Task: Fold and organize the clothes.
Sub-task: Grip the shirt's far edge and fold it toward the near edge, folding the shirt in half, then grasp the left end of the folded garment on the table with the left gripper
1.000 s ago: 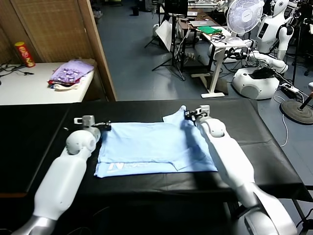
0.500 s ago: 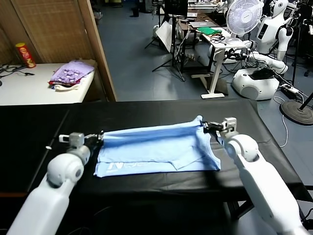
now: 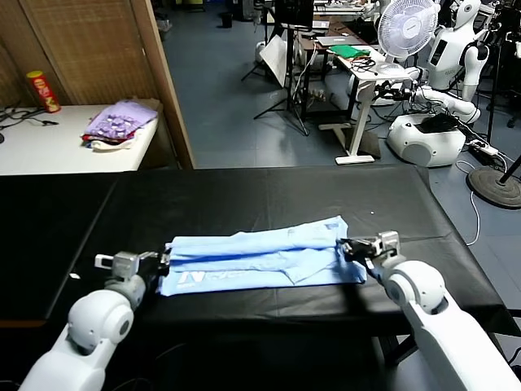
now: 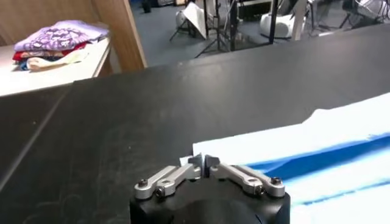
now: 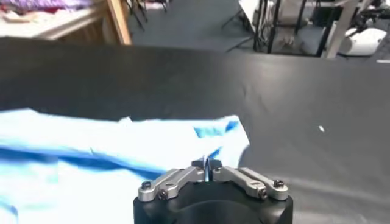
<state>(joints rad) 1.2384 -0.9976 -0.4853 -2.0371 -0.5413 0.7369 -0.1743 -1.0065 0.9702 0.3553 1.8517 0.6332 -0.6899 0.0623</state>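
Note:
The pale blue T-shirt (image 3: 260, 257) lies folded into a long, narrow band near the front of the black table (image 3: 244, 195), its white printed mark (image 3: 195, 278) at the front left. My left gripper (image 3: 163, 261) sits low at the band's left end. In the left wrist view the left gripper (image 4: 203, 159) is opening at the corner of the T-shirt (image 4: 317, 140). My right gripper (image 3: 348, 247) is at the band's right end. In the right wrist view the right gripper (image 5: 206, 163) is opening at the edge of the blue cloth, with the T-shirt (image 5: 109, 152) spread beyond.
A purple patterned fabric pile (image 3: 118, 120) and a red can (image 3: 41, 90) sit on a white side table at the far left. A wooden partition (image 3: 167, 81) stands behind the table. A fan (image 3: 407, 24), desks and other robots stand far back on the right.
Both grippers have drawn the shirt's far edge toward me and down onto the table. The raised fold has dropped over the front part, leaving a narrower band.

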